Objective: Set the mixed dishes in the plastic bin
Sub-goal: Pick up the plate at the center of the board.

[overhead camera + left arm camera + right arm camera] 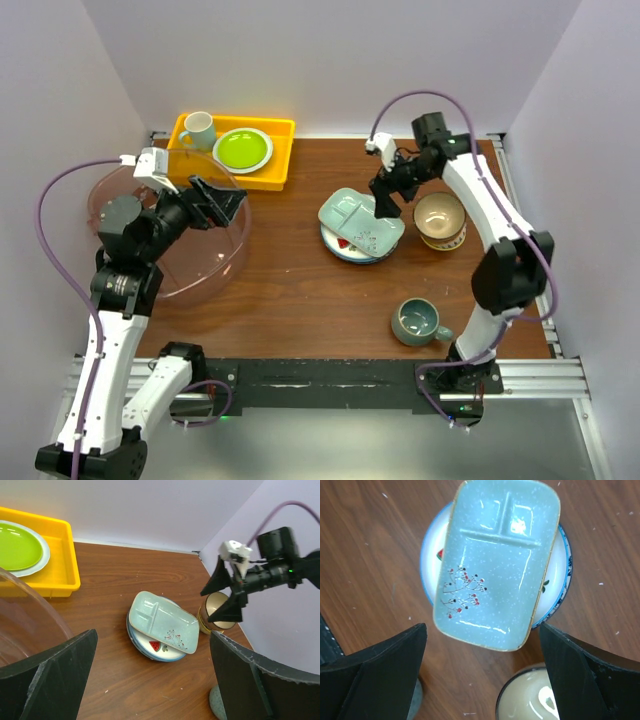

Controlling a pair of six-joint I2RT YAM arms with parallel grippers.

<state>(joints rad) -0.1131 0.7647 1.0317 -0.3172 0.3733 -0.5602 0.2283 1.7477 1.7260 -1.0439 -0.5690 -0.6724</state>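
Note:
A pale green divided tray [360,218] lies on a blue-rimmed round plate [345,248] at mid table; both also show in the left wrist view [162,621] and the right wrist view [497,562]. A cream-tan bowl [439,219] stands right of them. A teal mug [416,321] sits near the front right. The pinkish transparent bin [190,262] is at the left. My right gripper [387,203] is open and empty, hovering over the tray's right end. My left gripper [222,200] is open and empty above the bin's far rim.
A yellow tray [285,128] at the back holds a light blue mug [197,130] and a lime-green plate [242,150]. White walls close the back and both sides.

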